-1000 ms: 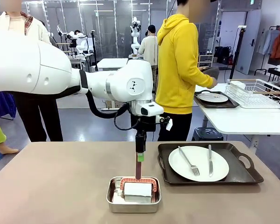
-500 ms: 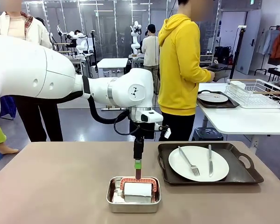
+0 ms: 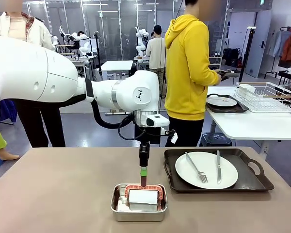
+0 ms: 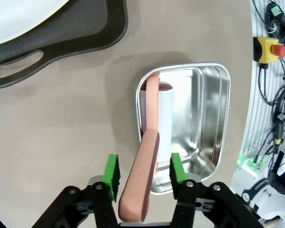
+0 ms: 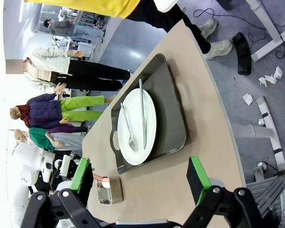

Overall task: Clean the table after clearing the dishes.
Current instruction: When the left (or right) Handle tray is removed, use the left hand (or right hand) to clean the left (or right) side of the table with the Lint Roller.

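— Two plates: where are they from the pan?
— One plate (image 3: 208, 171) lies on a dark tray (image 3: 252, 182) just right of the pan (image 3: 117, 213), on the table (image 3: 58, 194). A fork (image 3: 196, 167) and a knife (image 3: 218, 166) rest on it. The other plate (image 3: 222, 101) sits on its own tray (image 3: 233, 108), far behind the pan and to the right, on the white table (image 3: 252, 125) next to a person (image 3: 186, 68) in yellow.
— And the left gripper (image 3: 144, 171)?
— Straight above the pan, pointing down. Its green pads are closing on the pink handle (image 4: 141, 180) of the roller (image 3: 143, 196), whose white roll sits inside the pan.
— Is the handle upright?
— Yes, it rises out of the pan into the jaws.
— What about the right gripper (image 5: 140, 176)?
— Its jaws are spread wide with nothing between them. Its wrist view looks over the table edge at the nearer tray, with the pan just beside that.
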`<state>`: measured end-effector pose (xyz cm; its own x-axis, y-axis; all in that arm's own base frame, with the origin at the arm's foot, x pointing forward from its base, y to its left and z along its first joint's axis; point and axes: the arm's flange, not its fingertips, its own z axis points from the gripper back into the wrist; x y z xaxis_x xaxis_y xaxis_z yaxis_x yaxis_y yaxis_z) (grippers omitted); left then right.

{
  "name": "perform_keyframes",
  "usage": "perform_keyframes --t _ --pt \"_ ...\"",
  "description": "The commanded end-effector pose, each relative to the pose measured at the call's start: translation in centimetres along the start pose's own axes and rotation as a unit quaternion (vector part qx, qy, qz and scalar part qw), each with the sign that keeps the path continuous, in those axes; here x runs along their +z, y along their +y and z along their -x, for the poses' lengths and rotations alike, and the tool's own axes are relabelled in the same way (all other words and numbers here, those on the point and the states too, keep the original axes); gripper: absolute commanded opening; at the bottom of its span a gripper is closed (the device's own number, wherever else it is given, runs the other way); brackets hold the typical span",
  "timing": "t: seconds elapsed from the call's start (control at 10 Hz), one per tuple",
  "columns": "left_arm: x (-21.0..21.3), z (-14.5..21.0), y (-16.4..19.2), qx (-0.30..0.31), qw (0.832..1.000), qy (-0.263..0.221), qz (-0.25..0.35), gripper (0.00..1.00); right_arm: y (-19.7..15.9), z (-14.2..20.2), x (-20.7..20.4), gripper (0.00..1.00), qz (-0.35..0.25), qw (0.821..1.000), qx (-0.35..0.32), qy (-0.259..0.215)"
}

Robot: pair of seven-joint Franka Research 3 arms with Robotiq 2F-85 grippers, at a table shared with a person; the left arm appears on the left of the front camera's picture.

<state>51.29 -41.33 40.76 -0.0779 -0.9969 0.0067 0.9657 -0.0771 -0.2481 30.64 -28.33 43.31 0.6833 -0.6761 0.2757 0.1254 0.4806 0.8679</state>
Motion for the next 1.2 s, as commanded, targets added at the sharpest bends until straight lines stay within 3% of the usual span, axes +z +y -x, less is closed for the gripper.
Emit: perform_keyframes --t 0.0,0.2,0.4,0.7,0.8,0.9,1.0,1.1 --pt "0.5 0.4 -0.5 0.005 1.000 -0.014 0.021 0.15 0.1 0.1 0.1 1.00 -0.003 1.000 0.001 0.000" --pt "0.9 0.5 -0.8 0.003 0.999 -0.024 0.021 0.00 0.1 0.1 0.1 1.00 -0.003 1.000 0.001 0.000" --pt "1.2 1.1 -1.6 0.018 0.999 -0.011 0.034 0.00 0.1 0.1 0.1 1.00 -0.003 1.000 0.001 0.000" --pt "6.5 5.2 -6.7 0.148 0.988 -0.030 0.029 0.00 0.1 0.1 0.1 1.00 -0.003 1.000 0.001 0.000" --pt "8.3 7.5 -8.5 0.209 0.976 -0.050 0.024 0.00 0.1 0.1 0.1 1.00 -0.003 1.000 0.001 0.000" --pt "10.2 10.7 -9.8 0.279 0.955 -0.101 0.016 0.00 0.1 0.1 0.1 1.00 -0.003 1.000 0.001 0.000" --pt "11.0 14.3 -9.9 0.352 0.923 -0.156 0.002 0.00 0.1 0.1 0.1 1.00 -0.003 1.000 0.001 0.000" --pt "10.5 17.9 -9.7 0.437 0.881 -0.182 -0.005 0.00 0.1 0.1 0.1 1.00 -0.003 1.000 0.001 0.000"
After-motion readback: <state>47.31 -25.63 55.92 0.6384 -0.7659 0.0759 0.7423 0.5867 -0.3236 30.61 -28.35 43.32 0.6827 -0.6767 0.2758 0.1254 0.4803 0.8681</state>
